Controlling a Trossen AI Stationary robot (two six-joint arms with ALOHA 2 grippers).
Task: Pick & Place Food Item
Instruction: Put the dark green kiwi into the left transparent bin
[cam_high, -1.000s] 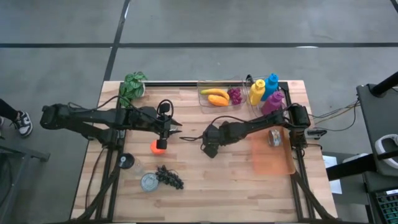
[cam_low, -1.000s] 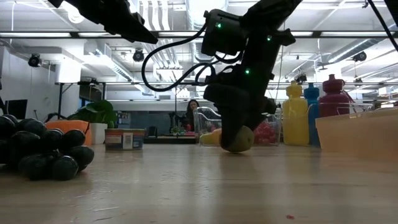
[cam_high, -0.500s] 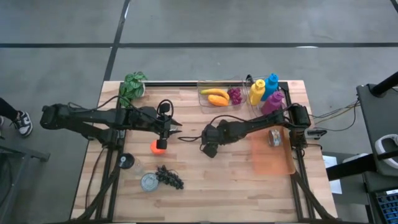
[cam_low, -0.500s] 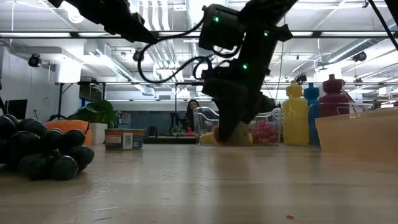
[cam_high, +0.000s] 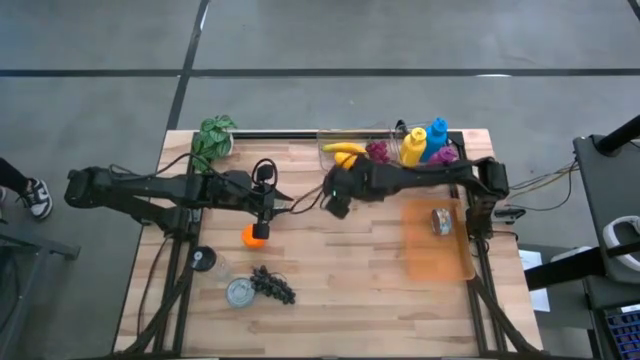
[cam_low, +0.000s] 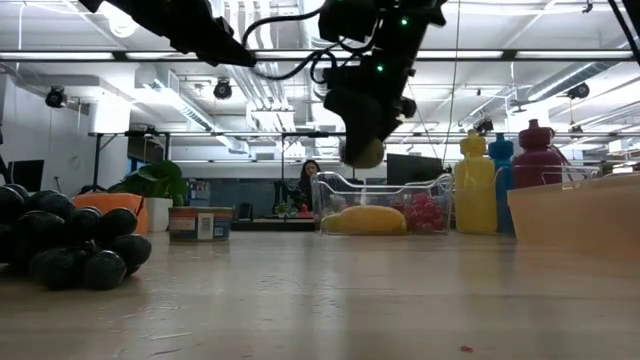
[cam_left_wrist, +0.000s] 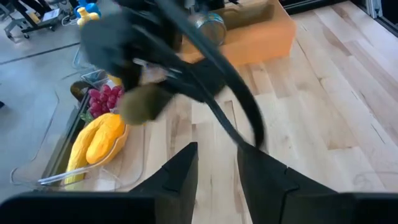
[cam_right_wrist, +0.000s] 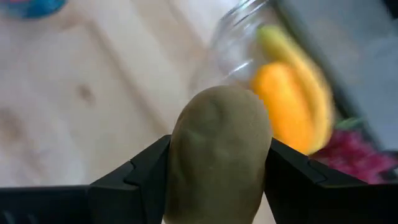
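The right pincer (cam_left_wrist: 146, 93) carries a potato (cam_left_wrist: 144, 103) above the clear tray (cam_left_wrist: 74, 163).

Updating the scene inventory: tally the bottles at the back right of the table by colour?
Yellow bottle: 1
Blue bottle: 1
Purple bottle: 1
Total: 3 bottles

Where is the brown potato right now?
The potato is off the table, clamped in the right end effector, just beside the clear fruit tray near the table's back edge.
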